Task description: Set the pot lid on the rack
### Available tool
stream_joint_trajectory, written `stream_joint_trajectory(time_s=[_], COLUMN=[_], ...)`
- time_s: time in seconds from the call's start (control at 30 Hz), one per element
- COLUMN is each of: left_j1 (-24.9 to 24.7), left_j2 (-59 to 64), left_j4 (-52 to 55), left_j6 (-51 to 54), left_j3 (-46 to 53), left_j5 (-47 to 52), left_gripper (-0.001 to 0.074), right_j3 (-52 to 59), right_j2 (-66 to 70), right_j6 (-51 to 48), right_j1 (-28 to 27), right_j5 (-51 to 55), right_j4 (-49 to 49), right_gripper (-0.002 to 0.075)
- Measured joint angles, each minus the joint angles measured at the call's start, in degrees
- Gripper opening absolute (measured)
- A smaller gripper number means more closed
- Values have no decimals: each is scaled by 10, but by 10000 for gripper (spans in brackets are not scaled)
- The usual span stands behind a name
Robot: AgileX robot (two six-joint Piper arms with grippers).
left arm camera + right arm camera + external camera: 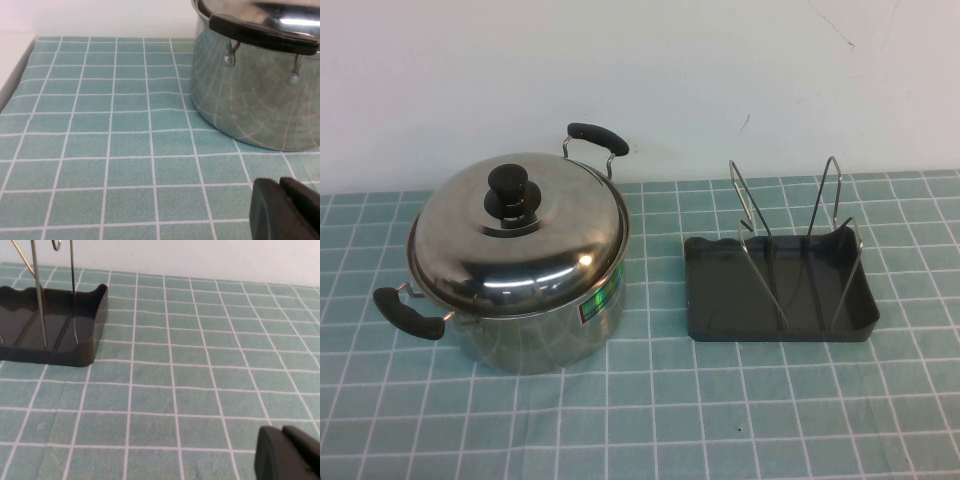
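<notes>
The pot lid (535, 250), shiny steel with a black knob (512, 190), sits closed on the steel pot (545, 325) at the table's left. The dark grey rack (710, 295) with upright wire loops (753, 215) stands to the pot's right, apart from it. Neither arm shows in the high view. My left gripper (279, 184) is shut and empty, low over the cloth, short of the pot (250, 100) and its black handle (260, 31). My right gripper (281, 432) is shut and empty over the cloth, well clear of the rack (92, 325).
A teal checked cloth (650, 420) covers the table, with a white wall behind it. The pot has two black handles (410, 313) and a green sticker (603, 300). The cloth's left edge (15, 75) shows in the left wrist view.
</notes>
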Motion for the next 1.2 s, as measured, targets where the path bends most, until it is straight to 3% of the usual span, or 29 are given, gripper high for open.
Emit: stream_joint_trajectory(time_s=[0.2,0.33,0.63,0.87,1.03,1.13,1.2], left_j1=[0,0,0,0,0,0,0], left_j2=[0,0,0,0,0,0,0], left_j4=[16,43,200,220,214,165,116], left_j6=[4,4,6,19,15,4,-16], left_j3=[0,1,1,1,1,1,-2], left_j5=[-8,-64,-420,-555,-595,-648,-630], left_gripper=[-2,-2,-2,-2,-2,-2,-2], right_j3=[1,3,3,3,3,-24,-69], right_j2=[0,0,0,0,0,0,0], right_j6=[0,0,0,-1,-23,-83,-147], right_j1=[0,0,0,0,0,0,0], right_j5=[-13,-84,-394,-578,-592,-533,-467], right_j4=[-1,-1,-1,29,46,49,49], right_gripper=[-1,-1,-1,-1,-1,-1,-1])
